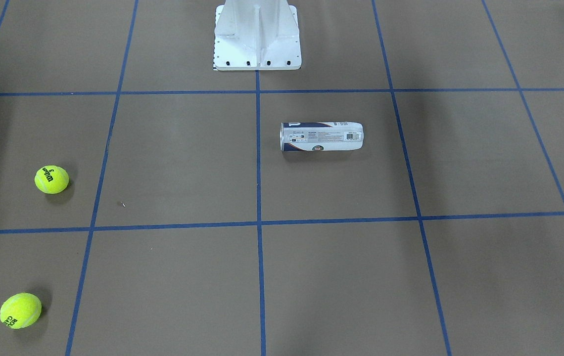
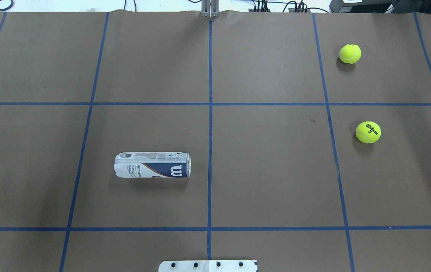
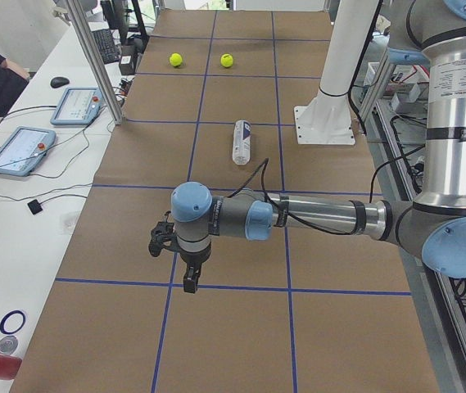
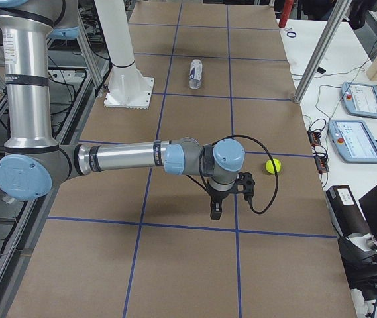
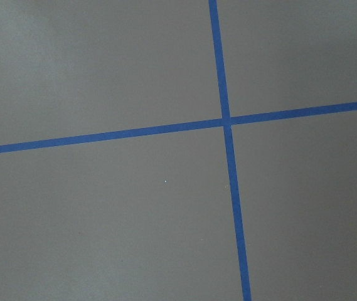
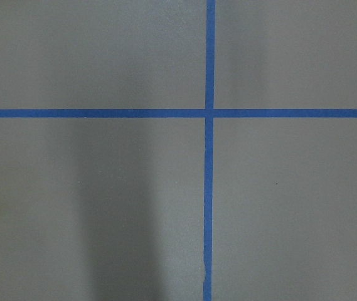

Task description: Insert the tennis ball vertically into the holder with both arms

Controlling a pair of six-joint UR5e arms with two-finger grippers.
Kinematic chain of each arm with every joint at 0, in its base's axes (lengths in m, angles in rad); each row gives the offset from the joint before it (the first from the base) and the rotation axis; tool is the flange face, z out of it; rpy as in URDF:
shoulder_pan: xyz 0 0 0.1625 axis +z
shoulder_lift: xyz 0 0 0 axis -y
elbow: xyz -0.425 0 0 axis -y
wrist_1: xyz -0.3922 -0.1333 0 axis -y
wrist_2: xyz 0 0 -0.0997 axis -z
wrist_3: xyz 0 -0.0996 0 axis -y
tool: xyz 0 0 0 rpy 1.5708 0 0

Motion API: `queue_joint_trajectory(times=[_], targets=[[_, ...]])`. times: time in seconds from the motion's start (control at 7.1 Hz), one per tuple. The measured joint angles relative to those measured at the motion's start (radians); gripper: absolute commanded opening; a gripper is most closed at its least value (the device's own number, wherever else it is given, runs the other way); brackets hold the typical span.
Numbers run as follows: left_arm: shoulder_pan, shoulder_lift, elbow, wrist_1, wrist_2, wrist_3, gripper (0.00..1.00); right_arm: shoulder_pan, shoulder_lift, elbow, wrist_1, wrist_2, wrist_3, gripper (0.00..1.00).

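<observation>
I couldn't tell if the left end effector (image 3: 190,283) or right end effector (image 4: 215,212) was open; the holder (image 2: 152,165) lying beyond them could roll if bumped.

The bench (image 2: 276,170) is seen steeply from overhead and from opposite; the holder (image 2: 152,165), at 8 o'clock overhead, is shared.

Holder (image 2: 152,165): opaque can, white-navy "W" label, lying on its side, 8 o'clock of table centre, overhead view. Far tennis ball (image 2: 350,53): yellow-green, 2 o'clock. Near tennis ball (image 2: 368,132): "Wilson 3", 3 o'clock.
</observation>
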Motion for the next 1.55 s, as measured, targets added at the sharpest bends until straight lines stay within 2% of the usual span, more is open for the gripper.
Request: queue_joint_trajectory(times=[0.28, 0.56, 0.99, 1.27, 1.55], targets=[[0.005, -0.028, -0.026, -0.055, -0.040, 0.000, 1.00, 0.000, 0.005, 0.006, 0.000, 0.001, 0.001, 0.99], [0.071, -0.086, -0.052, -0.154, -0.138, 0.000, 1.00, 0.000, 0.008, 0.010, 0.000, 0.002, 0.002, 0.99], [0.350, -0.262, -0.102, -0.164, -0.151, 0.005, 0.97, 0.000, 0.010, 0.009, 0.000, 0.003, 0.003, 0.99], [0.519, -0.393, -0.094, -0.160, -0.121, 0.005, 1.00, 0.000, 0.010, 0.004, 0.000, 0.003, 0.004, 0.99], [0.709, -0.568, -0.090, -0.085, 0.017, 0.010, 0.99, 0.000, 0.008, 0.000, 0.000, 0.008, 0.004, 0.99]])
